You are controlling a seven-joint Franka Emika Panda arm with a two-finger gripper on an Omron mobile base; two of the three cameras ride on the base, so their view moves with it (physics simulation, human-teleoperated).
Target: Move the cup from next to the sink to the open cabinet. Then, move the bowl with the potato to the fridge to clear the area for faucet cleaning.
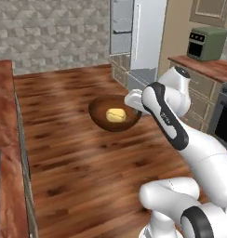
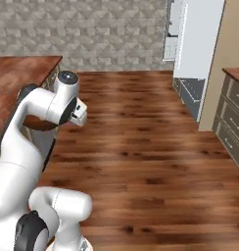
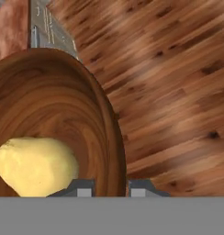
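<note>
The jaws are clamped on the rim of the dark wooden bowl [image 3: 54,114], one finger inside the wall and one outside, so the bowl hangs level in the air over the wood floor [image 1: 78,153]. Kept level, it lets the potato [image 1: 116,115] rest at its bottom. The fridge [image 1: 143,37] stands open ahead, presumably the destination.

The white arm reaches forward, elbow bent, its claw [image 3: 111,187] clamped shut with fingertips [image 3: 85,188] close together.
</note>
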